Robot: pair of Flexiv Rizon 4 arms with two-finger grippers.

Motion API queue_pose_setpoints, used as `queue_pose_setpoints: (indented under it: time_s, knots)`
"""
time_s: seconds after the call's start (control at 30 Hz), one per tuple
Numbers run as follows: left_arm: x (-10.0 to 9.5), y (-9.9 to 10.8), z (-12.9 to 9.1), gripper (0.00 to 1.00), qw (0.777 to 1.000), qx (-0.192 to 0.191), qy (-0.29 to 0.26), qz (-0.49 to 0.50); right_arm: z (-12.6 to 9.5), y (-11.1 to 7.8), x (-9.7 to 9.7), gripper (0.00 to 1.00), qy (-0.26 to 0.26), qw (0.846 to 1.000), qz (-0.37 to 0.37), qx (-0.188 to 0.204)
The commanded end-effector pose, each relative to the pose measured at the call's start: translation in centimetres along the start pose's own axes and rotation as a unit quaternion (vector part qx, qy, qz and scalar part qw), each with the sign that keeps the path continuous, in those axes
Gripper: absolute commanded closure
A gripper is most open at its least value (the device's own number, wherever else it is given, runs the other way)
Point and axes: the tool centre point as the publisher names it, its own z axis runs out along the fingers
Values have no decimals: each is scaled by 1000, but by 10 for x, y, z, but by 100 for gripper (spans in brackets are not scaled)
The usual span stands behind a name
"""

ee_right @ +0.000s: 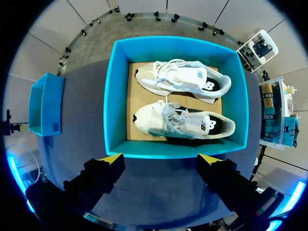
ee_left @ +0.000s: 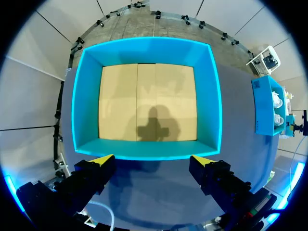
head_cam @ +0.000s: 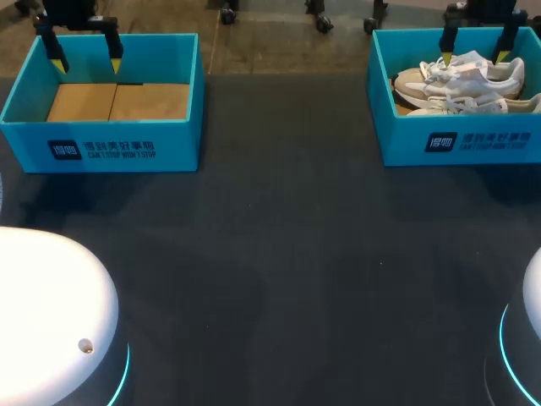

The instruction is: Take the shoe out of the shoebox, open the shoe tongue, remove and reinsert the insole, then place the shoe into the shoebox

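Head view, nearest first: two white rounded arm bases sit at the near corners, one on the left [head_cam: 51, 296] and one on the right [head_cam: 532, 296], each with a cyan light ring. Between and beyond them the dark desk [head_cam: 279, 254] runs as one broad open stretch up to the two boxes. Both boxes stand near the desk's far edge and well apart from each other.

The left shoebox [head_cam: 101, 148] is turquoise with an open top. It holds only its cardboard floor [head_cam: 118, 101]. The left hand [head_cam: 87, 59] hangs above the box's near wall, fingers spread wide and holding nothing. In the left wrist view, that hand [ee_left: 153, 160] has its yellow tips over the near wall of the left shoebox [ee_left: 84, 106]. The hand's shadow falls on the bare cardboard floor [ee_left: 147, 103].

The right shoebox [head_cam: 456, 139] is the same turquoise and holds a pair of pale shoes. The nearer shoe [head_cam: 473, 104] and the farther shoe [head_cam: 461, 78] lie side by side, toes toward the desk's middle. The right hand [head_cam: 473, 52] hovers above them, wide and holding nothing. In the right wrist view, that hand [ee_right: 161, 158] has its tips over the near wall of the right shoebox [ee_right: 115, 96]. Beyond the wall lie the nearer shoe [ee_right: 183, 124] and then the farther shoe [ee_right: 183, 81], both on brown cardboard with room along the walls.
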Motion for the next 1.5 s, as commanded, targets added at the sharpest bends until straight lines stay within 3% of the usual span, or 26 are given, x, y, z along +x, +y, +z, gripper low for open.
queue_pose_setpoints:
  time_s: [0.03,0.47,0.73,0.97,1.17,1.37,1.4,1.47,1.5]
  knots:
    - [0,0,0,0,1000,0,0,0,0,0,0,0,0,1000,0,0]
    - [0,0,0,0,1000,0,0,0,0,0,0,0,0,1000,0,0]
    - [0,0,0,0,1000,0,0,0,8,11,-52,0,-16,999,29,-37]
    - [0,0,0,0,1000,0,0,0,27,22,-108,0,-48,996,57,-47]
    - [0,0,0,0,1000,0,0,0,44,24,-140,0,-60,995,69,-49]
    - [0,0,0,0,1000,0,0,0,70,26,-159,0,-62,994,86,-41]
    - [0,0,0,0,1000,0,0,0,74,26,-161,4,-61,993,90,-40]
    - [0,0,0,0,1000,0,0,0,84,27,-165,48,-55,993,100,-37]
    - [0,0,0,0,1000,0,0,0,87,28,-166,53,-56,993,98,-36]
